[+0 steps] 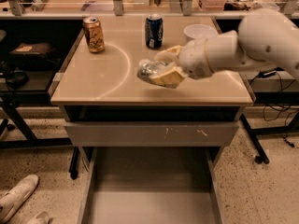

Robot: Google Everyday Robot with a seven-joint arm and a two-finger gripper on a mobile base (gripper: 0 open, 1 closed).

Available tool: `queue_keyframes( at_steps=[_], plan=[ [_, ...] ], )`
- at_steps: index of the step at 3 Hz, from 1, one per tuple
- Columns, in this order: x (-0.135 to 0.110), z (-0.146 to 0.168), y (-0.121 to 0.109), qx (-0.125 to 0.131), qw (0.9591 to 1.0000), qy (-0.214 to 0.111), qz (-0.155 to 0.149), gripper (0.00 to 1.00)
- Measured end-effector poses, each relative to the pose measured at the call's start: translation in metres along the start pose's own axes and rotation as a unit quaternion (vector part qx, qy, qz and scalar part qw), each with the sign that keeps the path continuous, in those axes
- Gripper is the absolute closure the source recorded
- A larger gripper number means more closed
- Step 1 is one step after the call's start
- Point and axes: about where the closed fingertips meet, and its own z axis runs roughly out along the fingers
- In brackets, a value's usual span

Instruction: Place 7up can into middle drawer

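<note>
Observed: the gripper [156, 70] is at mid-table, reaching in from the right on the white arm [261, 41]. Its two cream fingers [169, 77] are clamped on the 7up can [145, 72], one on the far side and one on the near side. The can lies on its side in the grasp, its crinkled silver end pointing left.

The can appears to hang just clear of the tabletop [93, 80], with a faint shadow beneath it. This fits a carry rather than a rest.

The middle drawer [149, 190] stands pulled open below the table's front edge, its flat grey floor bare. Being open, it can take the can from above. It lies well apart from the can, lower and nearer the camera, past the scratched drawer front [149, 133].

The gold-orange can [93, 34] and dark blue can [153, 31] stand upright at the back, clear of the likely path. A white bowl [200, 31] sits behind the gripper.

Assessment: grasp made, transfer pending.
</note>
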Motion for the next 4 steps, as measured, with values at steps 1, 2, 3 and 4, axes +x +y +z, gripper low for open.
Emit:
queue_keyframes(
  at_steps=[1, 2, 3, 4],
  plan=[
    [-0.018, -0.027, 0.049, 0.031, 0.9994, -0.012, 0.012, 1.0],
    [0.022, -0.041, 0.078, 0.033, 0.9982, 0.009, 0.05, 1.0],
    [0.022, -0.041, 0.078, 0.033, 0.9982, 0.009, 0.05, 1.0],
    [0.022, -0.036, 0.082, 0.021, 0.999, 0.013, 0.036, 1.0]
  ],
)
